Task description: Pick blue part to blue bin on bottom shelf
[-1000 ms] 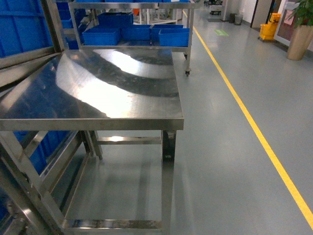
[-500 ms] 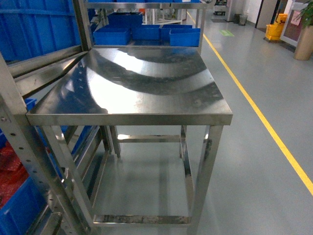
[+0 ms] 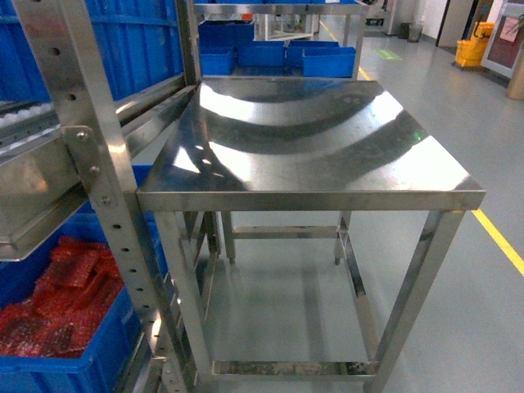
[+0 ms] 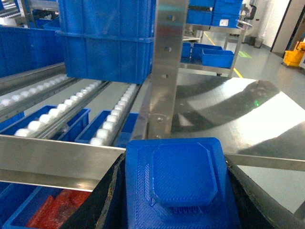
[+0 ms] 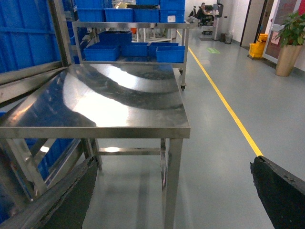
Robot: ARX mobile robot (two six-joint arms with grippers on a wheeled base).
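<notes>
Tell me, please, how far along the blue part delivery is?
Pickup looks done: the left gripper holds the flat blue ridged plastic part beside the roller rack. The right gripper is open, empty. Left: placing it in a bottom-shelf blue bin; the visible low blue bin holds red bags.

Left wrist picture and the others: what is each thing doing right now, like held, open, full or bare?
Blue part: held between the left gripper's fingers.
Left gripper: shut on the part.
Right gripper: open, holding nothing.
Steel table: top bare.
Bottom blue bin: holds red bagged items.
</notes>
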